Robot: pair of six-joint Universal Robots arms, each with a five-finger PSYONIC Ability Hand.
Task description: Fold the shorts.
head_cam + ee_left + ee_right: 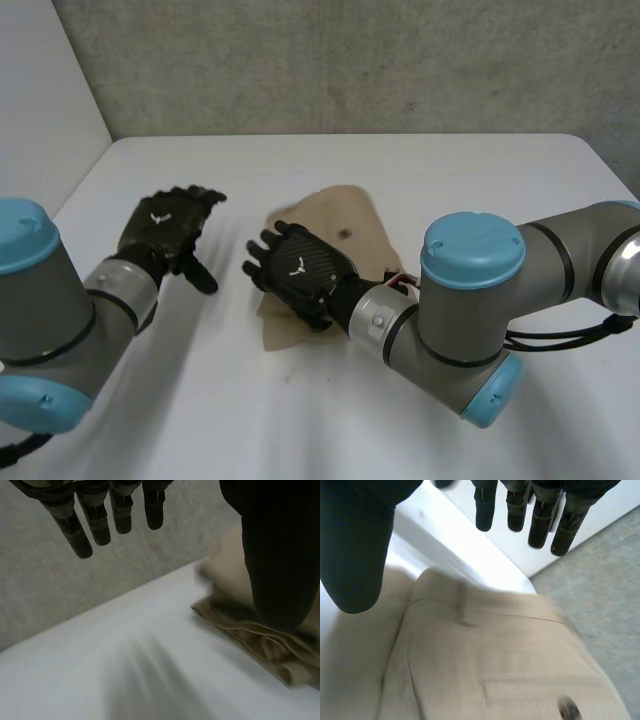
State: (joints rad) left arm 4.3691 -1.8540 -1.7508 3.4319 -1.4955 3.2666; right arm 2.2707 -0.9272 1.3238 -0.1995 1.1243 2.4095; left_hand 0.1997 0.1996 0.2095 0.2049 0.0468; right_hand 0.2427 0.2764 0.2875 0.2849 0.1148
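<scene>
The tan shorts (345, 225) lie folded into a compact bundle at the middle of the white table (470, 170). My right hand (295, 268) hovers over the bundle's near left part, fingers straight and spread, holding nothing. In the right wrist view the shorts (485, 660) with a dark button lie under that hand's fingers (540, 515). My left hand (168, 228) is off the cloth to its left, above bare table, fingers relaxed. In the left wrist view its fingers (95, 515) hang free and the shorts' layered edge (260, 640) lies beside its thumb.
A grey wall (330, 60) runs behind the table's far edge. A white panel (40, 110) stands at the left. Bare tabletop surrounds the shorts on all sides.
</scene>
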